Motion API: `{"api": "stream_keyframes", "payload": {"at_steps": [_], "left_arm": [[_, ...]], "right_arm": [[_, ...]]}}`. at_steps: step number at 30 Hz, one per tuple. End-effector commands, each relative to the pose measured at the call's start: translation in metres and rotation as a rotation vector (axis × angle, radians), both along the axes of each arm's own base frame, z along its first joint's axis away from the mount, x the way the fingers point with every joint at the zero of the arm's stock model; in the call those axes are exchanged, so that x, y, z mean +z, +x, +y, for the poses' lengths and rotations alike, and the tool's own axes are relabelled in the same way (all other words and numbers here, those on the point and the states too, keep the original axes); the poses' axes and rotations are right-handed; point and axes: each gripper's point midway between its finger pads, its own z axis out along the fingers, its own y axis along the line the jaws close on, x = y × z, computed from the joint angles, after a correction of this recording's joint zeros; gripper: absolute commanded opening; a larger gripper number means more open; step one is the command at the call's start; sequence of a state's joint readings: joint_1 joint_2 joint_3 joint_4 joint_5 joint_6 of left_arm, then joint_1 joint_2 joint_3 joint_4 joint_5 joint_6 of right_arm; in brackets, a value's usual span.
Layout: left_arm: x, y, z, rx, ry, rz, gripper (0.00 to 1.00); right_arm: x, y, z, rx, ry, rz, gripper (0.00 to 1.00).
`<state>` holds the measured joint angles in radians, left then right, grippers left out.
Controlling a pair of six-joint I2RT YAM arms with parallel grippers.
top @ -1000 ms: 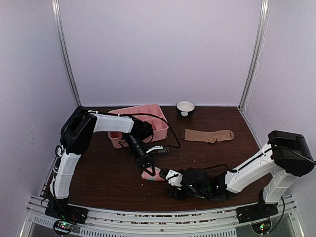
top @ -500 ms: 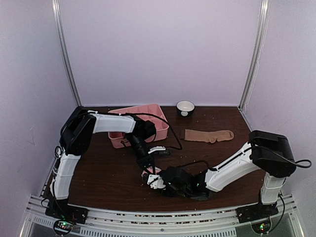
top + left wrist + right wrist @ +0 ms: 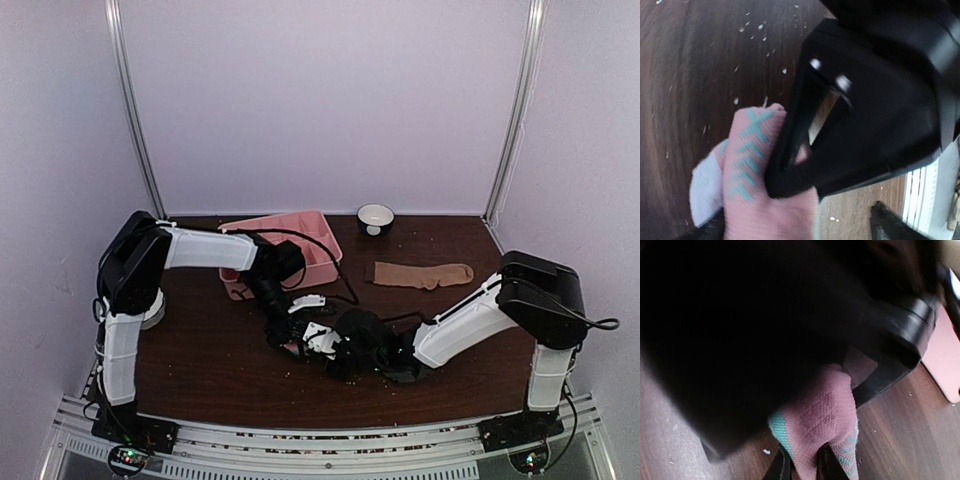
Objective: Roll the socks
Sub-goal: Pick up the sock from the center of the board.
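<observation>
Between the two arms, near the front middle of the table (image 3: 200, 350), the pink sock (image 3: 757, 185) lies bunched, with teal marks and a white patch showing. The right gripper (image 3: 802, 467) is clenched on it: its two dark fingers (image 3: 782, 465) stand close together with pink fabric pinched between them. The left gripper (image 3: 795, 230) is spread wide around the same sock. One of its fingers (image 3: 707, 231) touches the white patch, while the other stands clear of the fabric. The two grippers are crowded together, so from above the sock is almost hidden under them. The tan sock (image 3: 422, 274) lies flat and stretched out, well apart to the right and farther back. A pink tray (image 3: 320, 262) sits at the back left, and a small bowl (image 3: 375, 217) stands near the back wall.
</observation>
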<state>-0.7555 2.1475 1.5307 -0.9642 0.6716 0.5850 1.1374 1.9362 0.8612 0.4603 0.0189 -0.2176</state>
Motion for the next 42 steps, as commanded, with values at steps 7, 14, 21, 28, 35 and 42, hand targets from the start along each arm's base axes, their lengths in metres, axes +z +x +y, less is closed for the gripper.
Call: {"api": "stream_keyframes", "payload": {"at_steps": [7, 14, 21, 28, 35, 42], "left_arm": [[0.015, 0.038, 0.031, 0.042, -0.027, -0.334, 0.98], [0.037, 0.032, 0.041, 0.0, -0.116, -0.519, 0.98], [0.042, 0.003, 0.038, -0.154, -0.212, -0.648, 0.98], [0.018, -0.024, 0.034, -0.262, -0.21, -0.653, 0.96], [0.006, -0.001, 0.033, -0.249, -0.174, -0.854, 0.86], [-0.01, 0.003, 0.029, -0.311, -0.126, -0.943, 0.74]], "right_arm": [[-0.134, -0.08, -0.071, -0.003, -0.287, 0.556, 0.06], [-0.14, -0.083, -0.076, -0.044, -0.272, 0.614, 0.05], [-0.141, -0.079, -0.082, -0.133, -0.207, 0.689, 0.03], [-0.14, -0.078, -0.079, -0.181, -0.141, 0.743, 0.02], [-0.141, -0.08, -0.08, -0.185, -0.128, 0.768, 0.02], [-0.138, -0.08, -0.076, -0.175, -0.089, 0.826, 0.03]]}}
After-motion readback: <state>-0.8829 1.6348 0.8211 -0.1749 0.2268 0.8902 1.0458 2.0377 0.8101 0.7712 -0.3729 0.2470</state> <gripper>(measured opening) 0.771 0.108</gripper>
